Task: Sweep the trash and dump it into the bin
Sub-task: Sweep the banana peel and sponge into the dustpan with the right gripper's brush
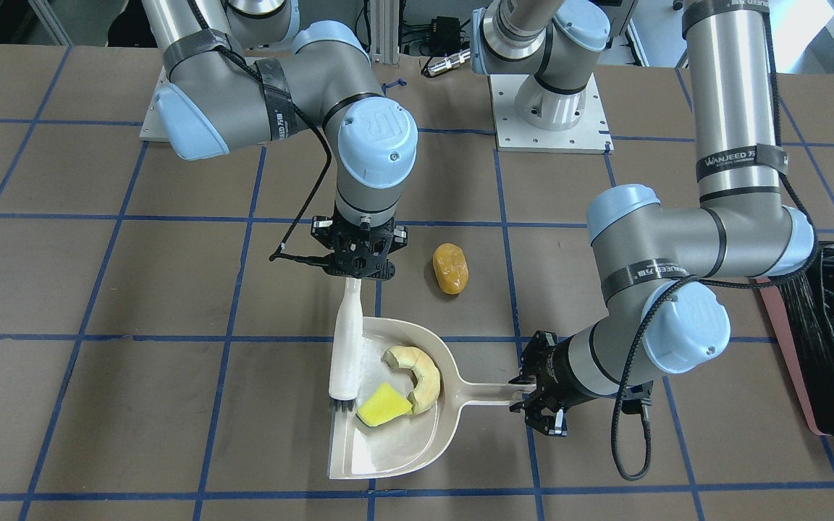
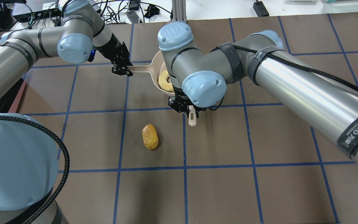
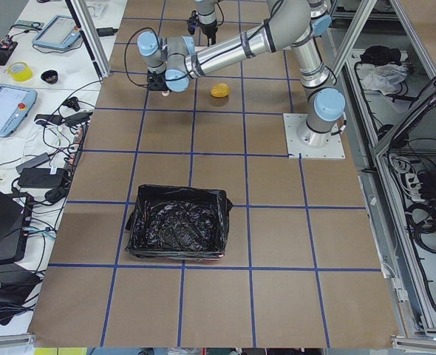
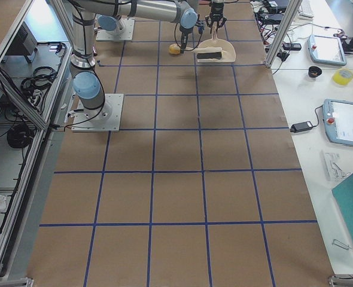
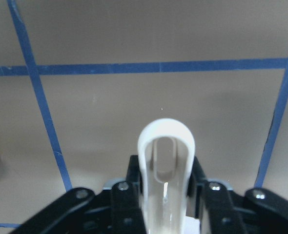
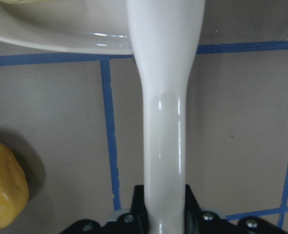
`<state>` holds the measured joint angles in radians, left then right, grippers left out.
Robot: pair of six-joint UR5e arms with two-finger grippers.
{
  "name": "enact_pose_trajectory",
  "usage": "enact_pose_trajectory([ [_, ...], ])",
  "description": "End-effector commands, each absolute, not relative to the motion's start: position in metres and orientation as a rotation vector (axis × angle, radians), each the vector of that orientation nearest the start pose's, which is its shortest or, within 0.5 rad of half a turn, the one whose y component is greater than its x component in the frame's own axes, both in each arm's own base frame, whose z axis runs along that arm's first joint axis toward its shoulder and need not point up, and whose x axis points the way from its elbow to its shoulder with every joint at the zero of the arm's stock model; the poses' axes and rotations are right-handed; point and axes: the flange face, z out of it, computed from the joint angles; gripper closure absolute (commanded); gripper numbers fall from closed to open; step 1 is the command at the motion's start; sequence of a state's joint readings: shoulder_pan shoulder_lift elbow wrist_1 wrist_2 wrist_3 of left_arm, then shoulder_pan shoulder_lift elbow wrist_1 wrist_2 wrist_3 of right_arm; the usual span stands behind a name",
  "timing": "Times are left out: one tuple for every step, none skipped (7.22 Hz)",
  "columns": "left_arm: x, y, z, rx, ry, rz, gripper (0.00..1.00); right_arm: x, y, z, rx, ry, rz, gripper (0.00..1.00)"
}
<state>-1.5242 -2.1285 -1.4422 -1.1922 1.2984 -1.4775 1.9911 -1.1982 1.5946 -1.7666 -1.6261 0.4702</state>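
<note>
While the left gripper point(image 1: 527, 394) clamps the beige dustpan point(image 1: 388, 463) by its handle and the right gripper point(image 1: 354, 278) is closed on the hand brush point(image 1: 347, 347), the front view shows the cream rind slice point(image 1: 417, 373) and yellow sponge wedge point(image 1: 383, 405) inside the pan. The orange-yellow lump point(image 1: 450, 268) lies just outside its rim. Overhead, the lump sits alone on the table point(image 2: 259, 186), near the brush handle's tip. The left-end view puts the black-lined bin point(image 3: 177, 229) well apart from the pan, and each wrist camera shows fingers tight on a pale handle.
</note>
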Motion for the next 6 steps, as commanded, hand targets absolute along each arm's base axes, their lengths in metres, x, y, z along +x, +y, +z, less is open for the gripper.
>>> enact_pose_trajectory([
  [-0.12,-0.685,0.266,-2.316,2.394,0.397,1.0,0.358,-0.495,0.275,0.02,3.297,0.278,0.93],
  [-0.117,-0.685,0.265,-2.315,2.396,0.397,1.0,0.356,-0.496,0.274,0.01,3.312,0.274,0.93],
  [-0.114,-0.685,0.265,-2.318,2.391,0.396,1.0,0.354,-0.499,0.281,-0.046,3.309,0.258,0.93],
  [-0.114,-0.685,0.265,-2.32,2.389,0.396,1.0,0.342,-0.505,0.286,-0.03,3.313,0.256,0.93],
  [-0.114,-0.685,0.265,-2.321,2.39,0.398,1.0,0.332,-0.511,0.286,-0.006,3.32,0.262,0.93],
  [-0.113,-0.685,0.265,-2.322,2.388,0.396,1.0,0.332,-0.512,0.285,-0.024,3.319,0.264,0.93],
])
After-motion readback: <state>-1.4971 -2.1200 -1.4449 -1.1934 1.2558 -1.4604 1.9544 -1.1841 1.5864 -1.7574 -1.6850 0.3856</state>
